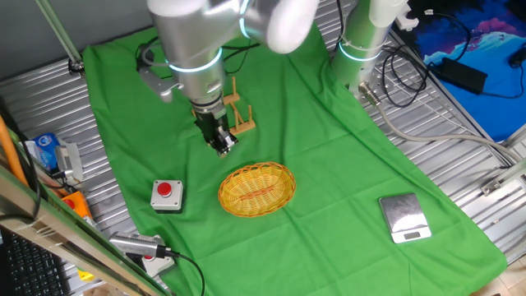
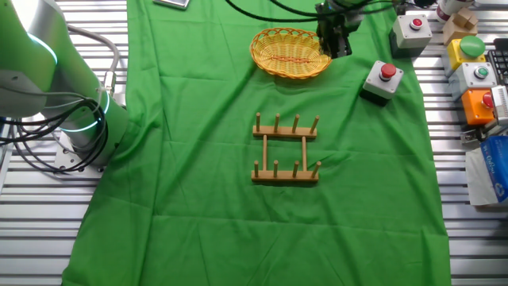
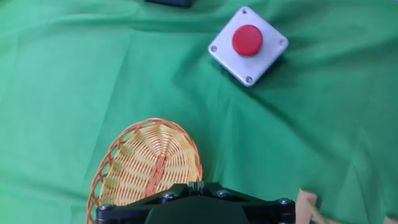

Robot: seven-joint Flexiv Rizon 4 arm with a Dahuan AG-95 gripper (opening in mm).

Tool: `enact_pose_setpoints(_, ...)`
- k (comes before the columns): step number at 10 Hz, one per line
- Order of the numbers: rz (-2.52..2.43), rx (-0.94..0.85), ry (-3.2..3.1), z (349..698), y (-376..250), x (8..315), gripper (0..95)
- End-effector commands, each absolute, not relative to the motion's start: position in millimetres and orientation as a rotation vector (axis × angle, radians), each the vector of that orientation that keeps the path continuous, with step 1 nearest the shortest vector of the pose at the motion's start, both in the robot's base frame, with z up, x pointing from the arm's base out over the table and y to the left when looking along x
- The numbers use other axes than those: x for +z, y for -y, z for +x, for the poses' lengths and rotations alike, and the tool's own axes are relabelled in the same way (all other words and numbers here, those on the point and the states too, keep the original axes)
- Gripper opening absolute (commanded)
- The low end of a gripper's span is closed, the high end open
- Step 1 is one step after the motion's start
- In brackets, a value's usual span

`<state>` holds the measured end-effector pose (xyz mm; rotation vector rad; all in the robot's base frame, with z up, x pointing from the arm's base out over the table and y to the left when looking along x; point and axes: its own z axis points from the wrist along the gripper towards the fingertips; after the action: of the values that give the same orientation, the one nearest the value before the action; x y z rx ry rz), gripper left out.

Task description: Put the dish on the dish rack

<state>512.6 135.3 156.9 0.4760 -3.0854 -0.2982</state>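
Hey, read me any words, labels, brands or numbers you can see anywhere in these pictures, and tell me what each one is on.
No text is readable in any view.
Blue-and-white carton: has print, too small and blurred to read.
Red button box: no lettering visible.
Silver scale: no readable digits.
Dish, dish rack: unmarked.

A green cloth was spread over the table. The dish was laid flat on it near the middle. The gripper was held above the cloth at about eleven o'clock from the dish. The dish rack was half hidden behind the arm. A red button box was placed at nine o'clock from the dish, and a silver scale at four o'clock.
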Motion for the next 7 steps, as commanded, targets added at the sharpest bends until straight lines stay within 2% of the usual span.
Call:
enact_pose_setpoints(1, 0.581, -0.271, 3.071, 511, -135, 158, 0.0)
enact_pose_setpoints(3, 0.543, -0.272, 3.076, 511, -135, 158, 0.0)
enact_pose_setpoints(7, 0.383, -0.265, 3.124, 508, -198, 138, 0.0)
